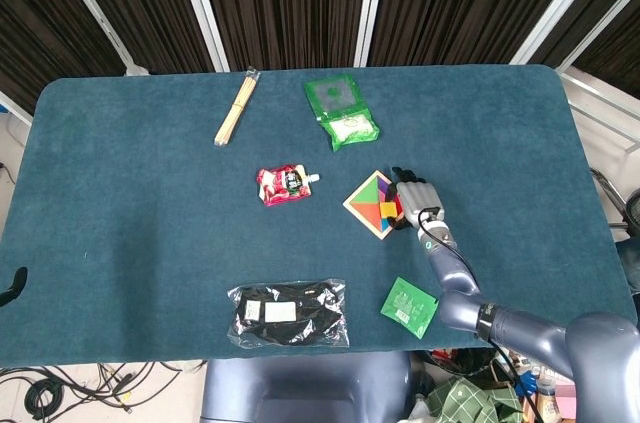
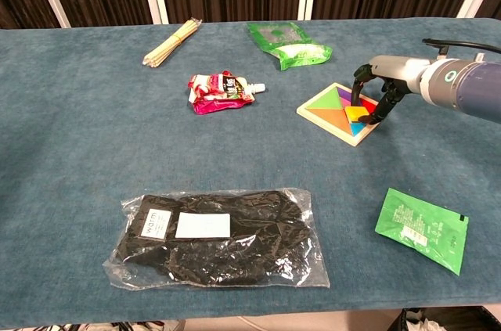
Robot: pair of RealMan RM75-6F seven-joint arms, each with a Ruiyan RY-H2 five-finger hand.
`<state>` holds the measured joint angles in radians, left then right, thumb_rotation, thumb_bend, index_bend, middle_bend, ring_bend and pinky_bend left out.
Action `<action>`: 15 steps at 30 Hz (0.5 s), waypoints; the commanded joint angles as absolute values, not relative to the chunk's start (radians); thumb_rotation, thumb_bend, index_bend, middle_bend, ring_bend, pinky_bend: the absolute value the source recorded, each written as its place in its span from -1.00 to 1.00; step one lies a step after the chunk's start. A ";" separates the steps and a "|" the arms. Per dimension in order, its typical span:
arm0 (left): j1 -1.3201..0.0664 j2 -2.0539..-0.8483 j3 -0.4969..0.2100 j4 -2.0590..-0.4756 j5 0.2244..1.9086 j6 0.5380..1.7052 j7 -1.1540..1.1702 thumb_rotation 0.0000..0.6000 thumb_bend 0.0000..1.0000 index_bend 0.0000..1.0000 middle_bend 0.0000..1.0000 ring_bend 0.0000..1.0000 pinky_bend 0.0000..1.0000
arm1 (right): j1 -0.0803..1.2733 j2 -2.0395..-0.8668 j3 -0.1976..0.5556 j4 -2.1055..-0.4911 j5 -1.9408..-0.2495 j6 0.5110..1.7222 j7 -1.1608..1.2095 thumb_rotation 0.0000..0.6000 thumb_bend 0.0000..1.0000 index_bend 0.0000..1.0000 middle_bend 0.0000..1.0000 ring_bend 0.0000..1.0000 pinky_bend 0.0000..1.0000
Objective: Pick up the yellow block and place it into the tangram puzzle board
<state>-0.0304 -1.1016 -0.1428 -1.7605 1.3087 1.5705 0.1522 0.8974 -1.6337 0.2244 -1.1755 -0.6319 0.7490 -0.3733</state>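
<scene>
The tangram puzzle board (image 2: 332, 109) lies right of the table's middle, with several coloured pieces in its wooden frame (image 1: 366, 205). My right hand (image 2: 377, 90) hangs over the board's right corner with its fingers curled downward. The yellow block (image 2: 356, 115) sits tilted between the thumb and the other fingers, low over the board's right part, and the hand pinches it. In the head view the right hand (image 1: 419, 199) covers that corner, and the yellow block (image 1: 385, 210) shows plainly beside the fingers. My left hand appears only at the left edge of the head view.
A bundle of wooden sticks (image 1: 236, 108) and a green pouch (image 1: 341, 111) lie at the far side. A red snack pouch (image 1: 284, 184) lies left of the board. A black bagged item (image 1: 288, 313) and a small green packet (image 1: 408, 306) lie near the front edge.
</scene>
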 commanded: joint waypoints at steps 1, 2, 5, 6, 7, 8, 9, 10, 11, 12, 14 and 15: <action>-0.030 -1.102 -0.143 -1.761 1.309 1.571 0.151 1.00 -0.37 -1.00 -1.00 -1.00 -1.00 | 0.898 -1.633 0.224 -1.177 -0.632 0.752 -0.375 1.00 -0.43 -0.18 -1.00 -1.00 -0.73; -0.030 -1.102 -0.143 -1.761 1.308 1.572 0.151 1.00 -0.37 -1.00 -1.00 -1.00 -1.00 | 0.898 -1.633 0.224 -1.179 -0.631 0.753 -0.376 1.00 -0.43 -0.18 -1.00 -1.00 -0.73; -0.030 -1.102 -0.144 -1.762 1.307 1.572 0.152 1.00 -0.37 -1.00 -1.00 -1.00 -1.00 | 0.898 -1.632 0.224 -1.182 -0.628 0.756 -0.379 1.00 -0.43 -0.19 -1.00 -1.00 -0.73; -0.030 -1.102 -0.144 -1.762 1.307 1.572 0.152 1.00 -0.37 -1.00 -1.00 -1.00 -1.00 | 0.898 -1.632 0.224 -1.182 -0.628 0.757 -0.380 1.00 -0.43 -0.19 -1.00 -1.00 -0.73; -0.030 -1.102 -0.144 -1.762 1.307 1.572 0.153 1.00 -0.37 -1.00 -1.00 -1.00 -1.00 | 0.899 -1.632 0.224 -1.182 -0.627 0.757 -0.380 1.00 -0.43 -0.20 -1.00 -1.00 -0.73; -0.030 -1.102 -0.144 -1.762 1.307 1.572 0.153 1.00 -0.37 -1.00 -1.00 -1.00 -1.00 | 0.898 -1.632 0.224 -1.182 -0.626 0.758 -0.380 1.00 -0.43 -0.21 -1.00 -1.00 -0.73; -0.030 -1.102 -0.144 -1.762 1.307 1.572 0.153 1.00 -0.37 -1.00 -1.00 -1.00 -1.00 | 0.898 -1.633 0.223 -1.181 -0.626 0.759 -0.381 1.00 -0.43 -0.22 -1.00 -1.00 -0.73; -0.030 -1.102 -0.144 -1.762 1.307 1.573 0.153 1.00 -0.37 -1.00 -1.00 -1.00 -1.00 | 0.898 -1.633 0.223 -1.180 -0.625 0.759 -0.382 1.00 -0.43 -0.23 -1.00 -1.00 -0.73; -0.030 -1.102 -0.144 -1.762 1.307 1.573 0.153 1.00 -0.37 -1.00 -1.00 -1.00 -1.00 | 0.899 -1.633 0.223 -1.180 -0.624 0.758 -0.382 1.00 -0.43 -0.24 -1.00 -1.00 -0.73; -0.030 -1.102 -0.144 -1.762 1.308 1.573 0.153 1.00 -0.37 -1.00 -1.00 -1.00 -1.00 | 0.898 -1.632 0.222 -1.180 -0.623 0.758 -0.383 1.00 -0.43 -0.24 -1.00 -1.00 -0.73; -0.030 -1.102 -0.144 -1.762 1.307 1.573 0.152 1.00 -0.37 -1.00 -1.00 -1.00 -1.00 | 0.899 -1.631 0.220 -1.180 -0.621 0.756 -0.386 1.00 -0.43 -0.27 -1.00 -1.00 -0.73; -0.030 -1.102 -0.144 -1.762 1.308 1.573 0.153 1.00 -0.37 -1.00 -1.00 -1.00 -1.00 | 0.899 -1.630 0.220 -1.181 -0.621 0.756 -0.387 1.00 -0.43 -0.27 -1.00 -1.00 -0.73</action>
